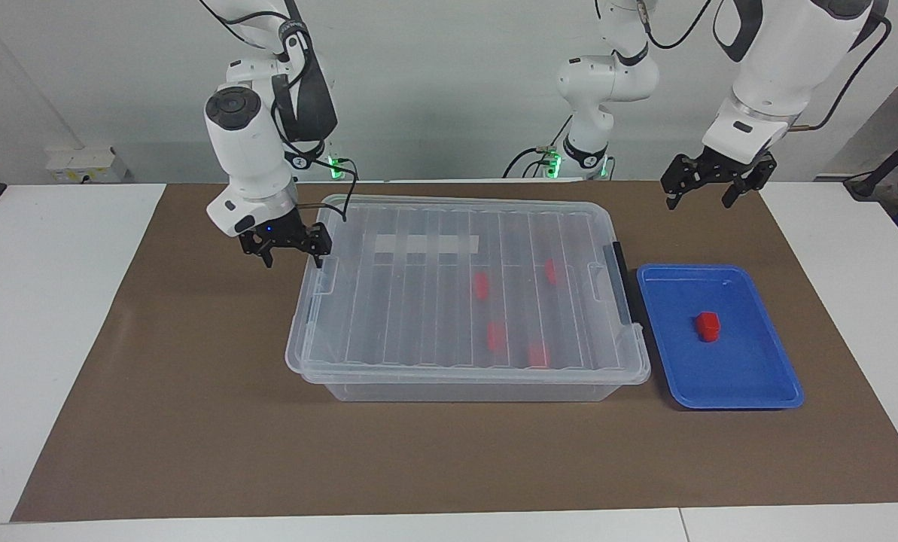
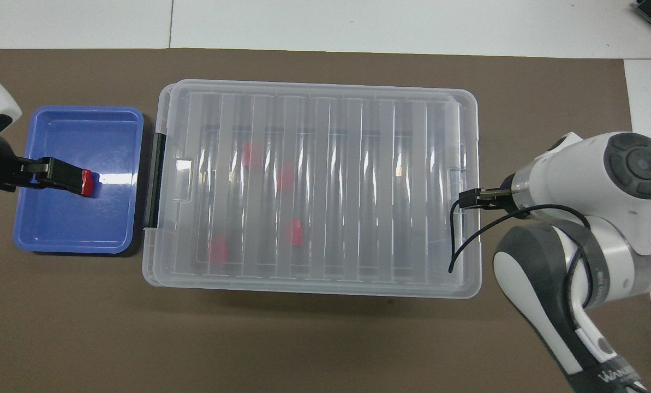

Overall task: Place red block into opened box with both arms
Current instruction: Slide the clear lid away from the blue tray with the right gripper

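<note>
White right arm: its right gripper [image 1: 286, 248] is hanging with fingers apart at the lid edge on the right arm's end of the box [image 1: 467, 297], one fingertip looking to be at the lid tab; it is holding nothing.
Clear lid [image 1: 456, 286]: it is sitting over the box, the grey latch [image 1: 620, 290] showing on the end beside the blue tray; four red blocks inside [image 1: 481, 285] are showing through the ribs.
Blue tray [image 1: 750, 391]: it is lying just beside the box, toward the left arm's end.
Red block [image 1: 707, 326]: it is resting alone in the tray, untouched.
Left gripper [image 1: 716, 181]: it is waiting high, fingers spread, empty.
Risk: a fingertip could be slipping off the slick tab, or dragging the whole box if the other latch is holding.
</note>
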Robot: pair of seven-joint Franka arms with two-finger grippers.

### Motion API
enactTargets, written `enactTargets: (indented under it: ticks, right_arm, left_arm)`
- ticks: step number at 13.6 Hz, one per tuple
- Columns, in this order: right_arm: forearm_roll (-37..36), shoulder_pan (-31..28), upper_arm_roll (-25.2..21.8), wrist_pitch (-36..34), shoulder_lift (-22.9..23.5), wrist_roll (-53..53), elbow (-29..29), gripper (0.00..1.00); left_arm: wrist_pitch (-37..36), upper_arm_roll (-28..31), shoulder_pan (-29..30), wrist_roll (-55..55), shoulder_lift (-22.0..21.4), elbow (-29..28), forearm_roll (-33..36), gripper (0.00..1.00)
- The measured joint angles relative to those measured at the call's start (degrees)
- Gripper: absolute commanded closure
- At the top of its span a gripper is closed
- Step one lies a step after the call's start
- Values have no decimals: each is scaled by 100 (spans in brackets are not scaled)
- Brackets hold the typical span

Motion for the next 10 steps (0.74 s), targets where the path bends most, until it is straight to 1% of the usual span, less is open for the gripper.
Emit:
enactTargets:
  ticks: [5, 10]
  right_arm:
    - [0, -485, -9, -17, -4, -674, -28, 0]
    - [0, -1125, -17, -12, -11, -1688, -30, 0]
  left_arm:
    - [0, 0, 0, 0, 0, 0, 0, 0]
    - [0, 0, 0, 0, 0, 0, 0, 0]
